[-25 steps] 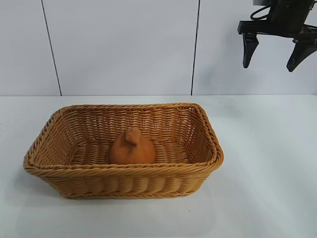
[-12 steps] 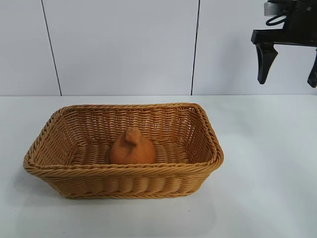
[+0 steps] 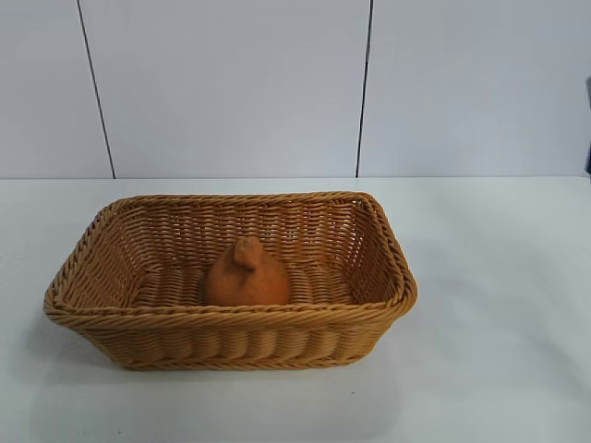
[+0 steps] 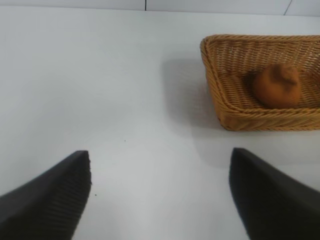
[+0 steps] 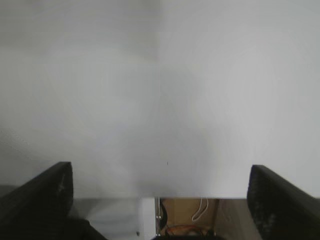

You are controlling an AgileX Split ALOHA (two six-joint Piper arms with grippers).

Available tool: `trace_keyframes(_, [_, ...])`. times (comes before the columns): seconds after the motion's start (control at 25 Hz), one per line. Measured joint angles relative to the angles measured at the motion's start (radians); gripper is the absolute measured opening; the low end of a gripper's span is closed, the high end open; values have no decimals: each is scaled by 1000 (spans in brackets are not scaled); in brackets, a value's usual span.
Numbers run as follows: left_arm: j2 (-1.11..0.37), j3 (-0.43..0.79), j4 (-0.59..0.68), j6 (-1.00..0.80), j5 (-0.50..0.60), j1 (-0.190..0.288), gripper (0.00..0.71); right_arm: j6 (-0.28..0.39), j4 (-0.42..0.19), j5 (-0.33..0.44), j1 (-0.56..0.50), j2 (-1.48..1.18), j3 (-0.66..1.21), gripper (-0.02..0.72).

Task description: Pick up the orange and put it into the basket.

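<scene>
The orange (image 3: 247, 274), a dull brownish-orange lump with a knobbly top, rests inside the wicker basket (image 3: 392, 249) near its front wall. Both also show in the left wrist view: the orange (image 4: 276, 86) in the basket (image 4: 216, 85). My left gripper (image 4: 160, 175) is open and empty over bare table, well off from the basket. My right gripper (image 5: 160, 185) is open and empty, above the table's edge. Neither gripper shows in the exterior view.
The white table (image 3: 499, 323) runs all round the basket. A white panelled wall (image 3: 231, 83) stands behind. In the right wrist view the table edge (image 5: 200, 198) shows, with cables (image 5: 200, 210) below it.
My right gripper, open and empty, has sunk a little and moved right out of the exterior view. The orange and basket have not moved.
</scene>
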Motion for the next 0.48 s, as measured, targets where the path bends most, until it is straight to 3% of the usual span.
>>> trace_keyframes(0.32, [0, 0, 0, 0, 0, 0, 549, -4, 0, -164, 0, -400, 355, 652])
trace_keyframes(0.48, [0, 0, 0, 0, 0, 0, 549, -11, 12, -178, 0, -624, 391, 652])
